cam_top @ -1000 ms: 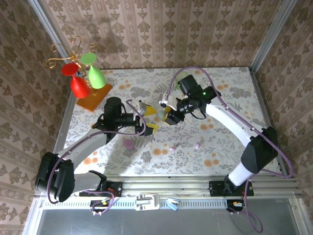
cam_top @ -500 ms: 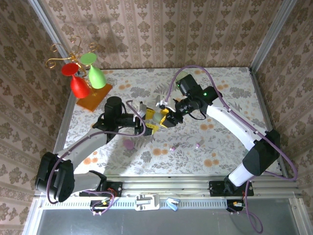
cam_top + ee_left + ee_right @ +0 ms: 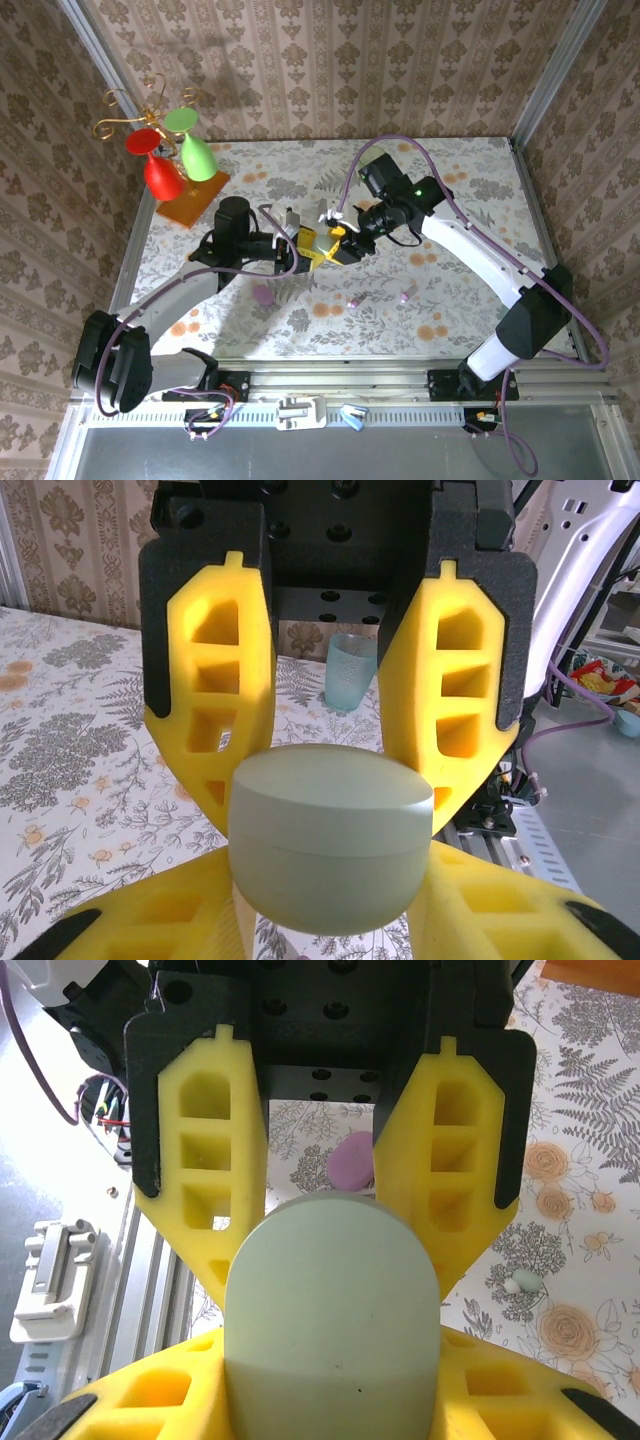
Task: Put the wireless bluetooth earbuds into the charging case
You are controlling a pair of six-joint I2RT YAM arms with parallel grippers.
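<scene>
Gripping a pale green oval case (image 3: 330, 845) from opposite sides, the left gripper (image 3: 305, 250) and right gripper (image 3: 338, 244) are both clamping it, jaws narrowed onto its shell, beyond the purple oval case (image 3: 263, 294). Right of that purple case, one pinkish-purple earbud (image 3: 352, 301) and the second earbud (image 3: 404, 296) are lying apart on the floral table (image 3: 470, 180).

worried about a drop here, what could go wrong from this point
1. The left fingers and right fingers both pinch the smooth pale green case above the table; an uneven pull may drop it.
2. The purple earbuds and purple case lie loose nearby; a falling case might scatter them.
</scene>
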